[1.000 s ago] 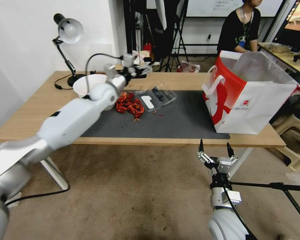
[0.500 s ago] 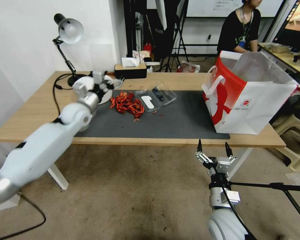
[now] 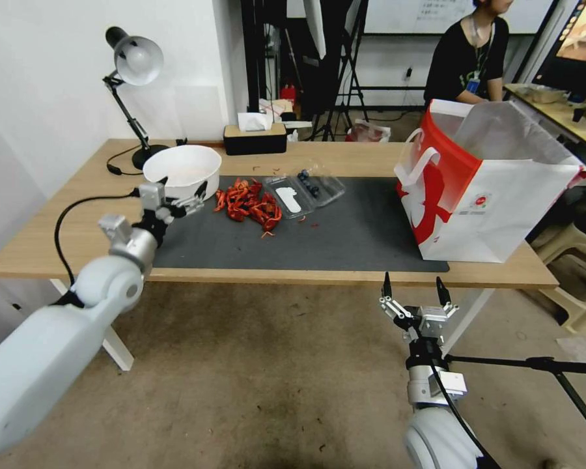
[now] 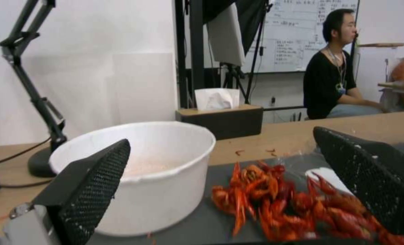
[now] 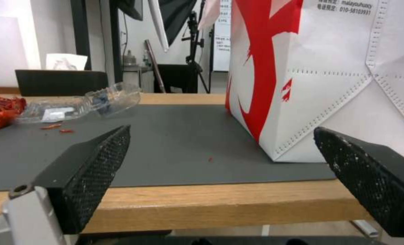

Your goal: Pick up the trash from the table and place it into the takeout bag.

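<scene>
Light wood made up the long table (image 3: 65, 215), with a dark grey mat (image 3: 345, 234) covering most of its middle and right. I saw a desk lamp (image 3: 130, 71) at the far left corner and a dark tissue box (image 3: 254, 138) along the far edge.

From my remote seat, I saw the left gripper (image 3: 176, 198) hovering at the mat's left end, just in front of a white round bowl (image 3: 182, 168), its fingers spread apart and holding nothing. Its wrist camera looked between the two black fingertips (image 4: 95, 177) at the bowl (image 4: 165, 163) and, beside it, a heap of red crayfish shells (image 4: 292, 204) lying on the mat.

In the head view the shells (image 3: 249, 202) lay just right of the bowl, toward the mat's far edge. A clear plastic clamshell tray (image 3: 303, 187) touched the heap on its right, lying open with a few dark berries inside. Small red scraps were scattered on the mat near the heap.

I saw the takeout bag (image 3: 501, 208) standing upright at the table's right end, on the mat's right edge, mouth open, red side facing the shells, well apart from them.

I had the right gripper (image 3: 415, 293) low in front of the table's near edge, below the bag, fingers wide apart and empty. Its wrist camera faced the near edge, the mat and the bag's lower corner (image 5: 329, 102).
</scene>
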{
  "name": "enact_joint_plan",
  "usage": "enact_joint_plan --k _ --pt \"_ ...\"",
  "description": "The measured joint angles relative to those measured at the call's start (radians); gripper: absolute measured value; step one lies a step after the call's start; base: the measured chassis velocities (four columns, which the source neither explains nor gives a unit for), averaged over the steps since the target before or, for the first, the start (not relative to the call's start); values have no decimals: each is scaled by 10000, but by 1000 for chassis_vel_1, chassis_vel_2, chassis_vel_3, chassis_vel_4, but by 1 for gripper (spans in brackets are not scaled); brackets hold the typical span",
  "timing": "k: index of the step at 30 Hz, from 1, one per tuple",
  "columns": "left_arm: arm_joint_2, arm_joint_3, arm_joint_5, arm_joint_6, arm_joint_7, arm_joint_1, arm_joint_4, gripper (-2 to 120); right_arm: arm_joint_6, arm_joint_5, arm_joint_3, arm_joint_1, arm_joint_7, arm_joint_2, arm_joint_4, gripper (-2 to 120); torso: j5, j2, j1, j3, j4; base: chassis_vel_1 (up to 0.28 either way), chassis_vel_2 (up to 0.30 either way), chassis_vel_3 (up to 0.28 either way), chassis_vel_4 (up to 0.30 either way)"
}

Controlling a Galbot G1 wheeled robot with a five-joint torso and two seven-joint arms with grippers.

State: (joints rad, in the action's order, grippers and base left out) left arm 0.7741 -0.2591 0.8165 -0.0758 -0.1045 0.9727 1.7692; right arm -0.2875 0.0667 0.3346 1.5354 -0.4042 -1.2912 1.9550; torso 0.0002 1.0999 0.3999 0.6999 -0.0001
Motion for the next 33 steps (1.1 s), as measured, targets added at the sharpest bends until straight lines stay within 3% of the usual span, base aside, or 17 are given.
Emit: enact_joint_plan --k 1,17,33 --pt "132 -424 -279 -135 59 688 245 100 -1 -2 1 -5 2 7 -16 100 -3 0 0 0 1 0 0 0 0" --pt "1135 -1655 -2103 -975 297 3144 1100 100 -11 4 83 -9 2 -6 -15 100 -2 0 0 1 0 0 0 0 0" --pt "1979 -2509 -2758 -1466 595 4710 1389 100 17 102 47 -68 25 -14 -28 100 -1 1 1 0 2 0 0 0 0"
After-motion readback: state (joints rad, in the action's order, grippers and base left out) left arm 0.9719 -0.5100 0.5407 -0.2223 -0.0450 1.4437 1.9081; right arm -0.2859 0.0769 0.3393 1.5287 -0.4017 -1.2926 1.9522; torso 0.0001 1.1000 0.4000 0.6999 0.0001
